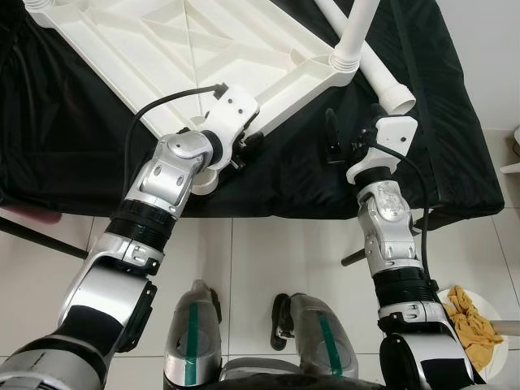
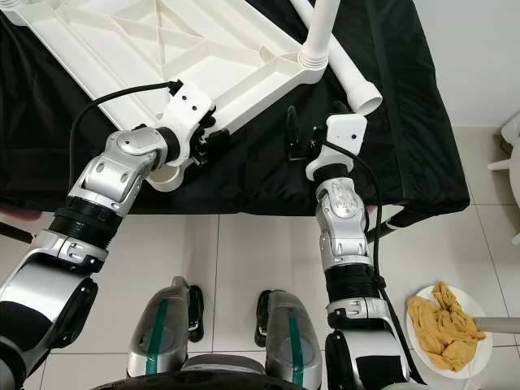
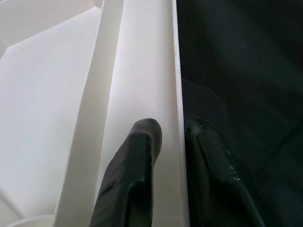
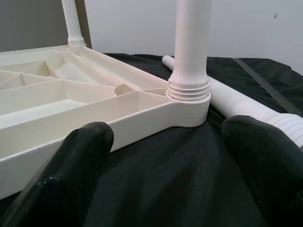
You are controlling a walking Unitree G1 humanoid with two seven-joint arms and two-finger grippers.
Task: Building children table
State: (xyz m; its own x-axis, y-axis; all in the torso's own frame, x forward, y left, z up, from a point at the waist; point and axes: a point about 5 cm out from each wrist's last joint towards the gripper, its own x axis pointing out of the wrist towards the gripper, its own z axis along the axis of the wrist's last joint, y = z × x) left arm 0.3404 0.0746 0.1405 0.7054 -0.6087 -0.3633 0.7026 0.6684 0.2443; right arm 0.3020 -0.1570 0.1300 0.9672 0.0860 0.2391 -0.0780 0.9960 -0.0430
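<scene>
A white plastic tabletop (image 1: 187,49) lies upside down on a black cloth (image 1: 73,138), ribs facing up. One white leg (image 4: 190,42) stands screwed into its right corner socket, and another leg (image 4: 72,21) stands at a far corner. A loose leg (image 1: 378,73) lies on the cloth beside the right corner. My left gripper (image 1: 248,146) is partly open astride the tabletop's near rim (image 3: 176,94), with one finger (image 3: 137,161) inside and the other outside. A round socket (image 1: 203,180) sits at the near corner below my left wrist. My right gripper (image 4: 175,156) hangs open just above the cloth, facing the right corner.
The cloth's front edge (image 1: 268,213) runs just before my legs, with white floor tiles below. A white plate with a yellow rag (image 2: 445,327) lies on the floor at the right. A dark bar (image 1: 41,240) slants under the table at the left.
</scene>
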